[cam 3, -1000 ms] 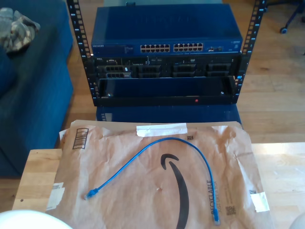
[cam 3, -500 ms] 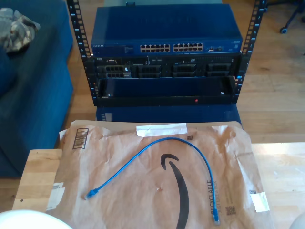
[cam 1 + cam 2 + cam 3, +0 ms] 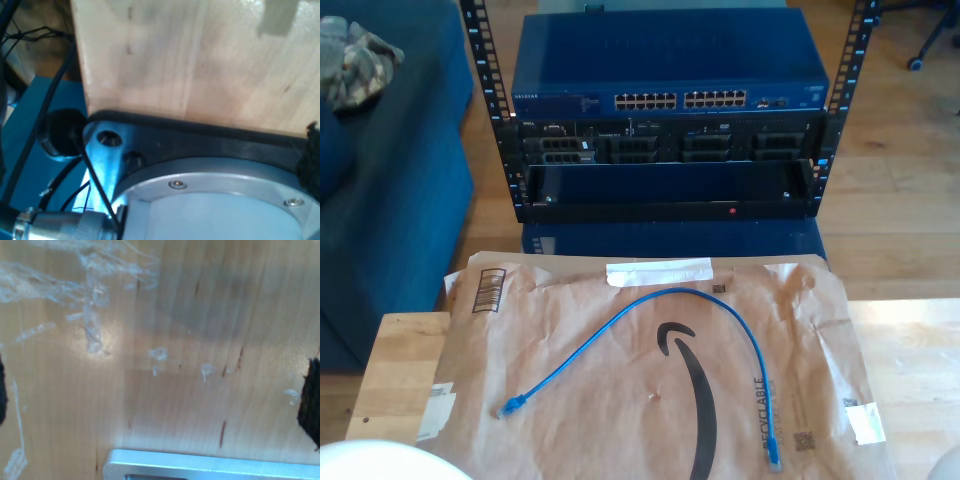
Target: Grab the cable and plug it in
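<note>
The cable (image 3: 672,293) is thin and bright blue and lies in an arch on a brown paper envelope (image 3: 570,420). One plug (image 3: 509,406) rests toward the exterior view's left, the other plug (image 3: 774,462) near the bottom toward its right. My first gripper (image 3: 160,155) hangs over the wooden table edge and a robot base plate (image 3: 210,200), with one dark fingertip (image 3: 313,150) showing. My second gripper (image 3: 157,400) is open over bare wood, its dark fingertips (image 3: 311,400) far apart. Neither touches the cable.
Beyond the table (image 3: 405,360) stands a rack with a blue network switch (image 3: 660,60) and its rows of ports (image 3: 680,100). A blue sofa (image 3: 380,200) is at the exterior view's left. White rounded shapes (image 3: 380,462) sit at that view's bottom corners.
</note>
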You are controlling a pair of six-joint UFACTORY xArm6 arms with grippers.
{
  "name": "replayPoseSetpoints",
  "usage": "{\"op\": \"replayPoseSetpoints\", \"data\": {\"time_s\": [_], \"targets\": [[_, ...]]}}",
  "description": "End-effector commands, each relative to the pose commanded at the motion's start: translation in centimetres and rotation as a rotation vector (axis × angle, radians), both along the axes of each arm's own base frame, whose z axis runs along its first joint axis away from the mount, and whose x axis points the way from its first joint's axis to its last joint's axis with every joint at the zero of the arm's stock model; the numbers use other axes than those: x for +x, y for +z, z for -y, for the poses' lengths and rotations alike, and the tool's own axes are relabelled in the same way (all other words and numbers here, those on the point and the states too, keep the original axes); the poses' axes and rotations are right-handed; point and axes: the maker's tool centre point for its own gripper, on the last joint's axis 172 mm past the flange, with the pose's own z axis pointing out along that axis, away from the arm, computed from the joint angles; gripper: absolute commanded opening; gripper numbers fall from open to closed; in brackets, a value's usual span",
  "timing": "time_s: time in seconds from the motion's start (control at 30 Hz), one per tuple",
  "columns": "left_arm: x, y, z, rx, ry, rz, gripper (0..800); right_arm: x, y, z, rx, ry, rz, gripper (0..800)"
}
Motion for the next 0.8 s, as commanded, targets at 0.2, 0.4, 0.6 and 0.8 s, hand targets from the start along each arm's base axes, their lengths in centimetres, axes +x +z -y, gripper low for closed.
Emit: {"op": "replayPoseSetpoints", "data": {"time_s": [0.2, 0.4, 0.6, 0.8], "targets": [[0.0, 0.1, 0.0, 0.000, 0.006, -0.003, 800, 0.2, 1.1, 1.3, -0.044, -0.007, 0.005, 797], [-0.2, 1.0, -0.5, -0.002, 0.017, -0.014, 800, 0.6, 3.9, 4.1, -0.159, -0.007, 0.021, 794], [-0.4, 1.1, -0.6, 0.000, 0.039, -0.030, 800, 1.1, 8.2, 3.8, -0.089, -0.066, 0.017, 794], [-0.6, 2.4, -1.3, -0.002, 0.043, -0.035, 800, 1.8, 9.2, 4.4, -0.103, -0.085, 0.014, 794]]}}
